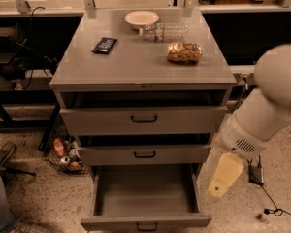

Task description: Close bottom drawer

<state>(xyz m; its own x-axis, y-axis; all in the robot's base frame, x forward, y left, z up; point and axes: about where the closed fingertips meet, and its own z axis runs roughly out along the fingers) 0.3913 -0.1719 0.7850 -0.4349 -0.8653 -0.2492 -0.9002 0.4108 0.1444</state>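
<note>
The bottom drawer (145, 221) of the grey cabinet is pulled far out. Its slim front panel with a small black handle (146, 225) sits at the bottom edge of the view, and its inside looks empty. My gripper (222, 177), cream-coloured on a white arm (266, 115), hangs to the right of the cabinet. It points down, level with the drawer's right side wall and slightly apart from it. It holds nothing that I can see.
The top drawer (143, 119) and middle drawer (144, 154) stand slightly open. On the cabinet top are a bowl (141, 18), a water bottle (165, 32), a snack bag (184, 52) and a dark bar (105, 45). Cables (269, 203) lie on the floor at the right.
</note>
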